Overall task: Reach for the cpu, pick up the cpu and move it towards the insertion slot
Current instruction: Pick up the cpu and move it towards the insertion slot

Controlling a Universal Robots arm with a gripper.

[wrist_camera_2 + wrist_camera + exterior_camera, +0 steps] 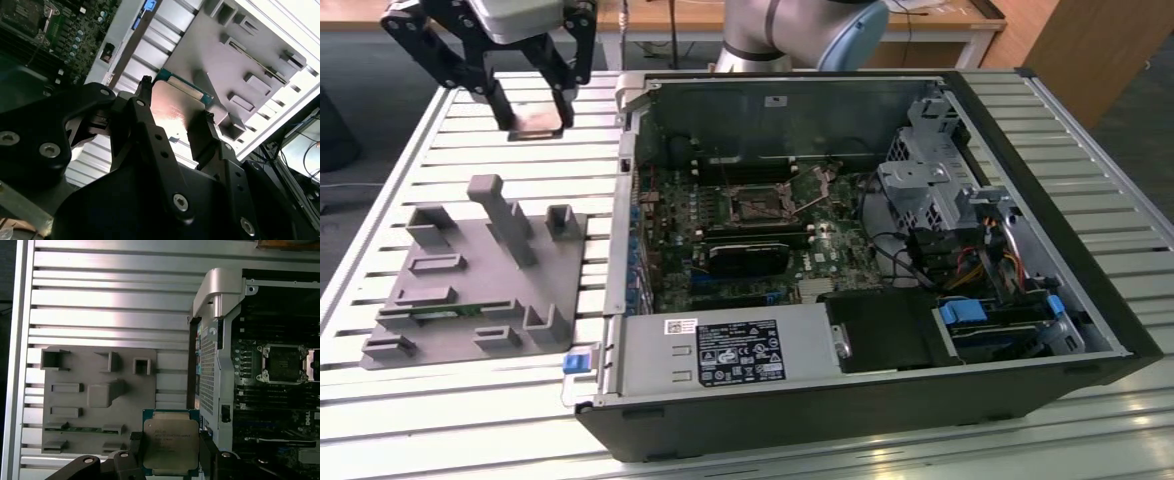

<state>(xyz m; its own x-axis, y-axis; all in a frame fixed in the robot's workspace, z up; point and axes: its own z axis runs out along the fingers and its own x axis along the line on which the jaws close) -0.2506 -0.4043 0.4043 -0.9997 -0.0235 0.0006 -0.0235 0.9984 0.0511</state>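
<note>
The cpu (536,127) is a flat square chip with a silvery top and a green rim. It hangs above the slatted table at the exterior view's far left, clear of the open computer case. My gripper (534,118) is shut on the cpu, with a black finger on each of two opposite edges. The first wrist view looks down on the cpu's metal lid (170,442) between the fingers (207,450). The second wrist view shows its underside (175,107). The insertion slot (758,205), an open square socket on the motherboard (282,362), lies inside the case, to the exterior view's right of the gripper.
A grey fixture plate (467,270) with upright posts lies on the slatted table (400,180) below the gripper; a thin green memory stick (82,429) rests in it. The case wall (630,130) stands between the gripper and the socket. Drive cages and cables (947,210) fill the case's right side in the exterior view.
</note>
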